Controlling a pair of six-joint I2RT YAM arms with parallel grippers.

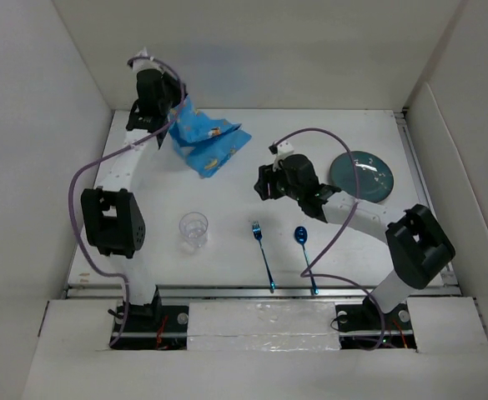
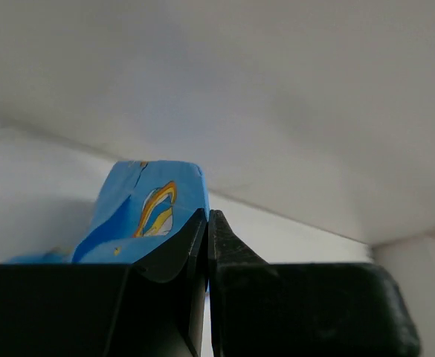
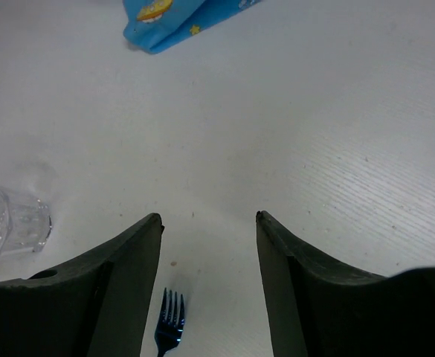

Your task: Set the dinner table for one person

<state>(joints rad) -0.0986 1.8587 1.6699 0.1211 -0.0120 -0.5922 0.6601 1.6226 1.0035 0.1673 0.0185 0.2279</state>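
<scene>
The dinner table is a large white tabletop between white walls. My left gripper is shut on a corner of the blue printed placemat and holds it lifted at the far left; its cloth shows beside the pinched fingers in the left wrist view. My right gripper is open and empty above the table's middle. A blue fork lies below it, its tines showing in the right wrist view. A blue spoon lies right of the fork. A clear glass stands left. A teal plate sits far right.
White walls close in the table on three sides. A metal rail runs along the near edge in front of the arm bases. The glass also shows at the left edge of the right wrist view.
</scene>
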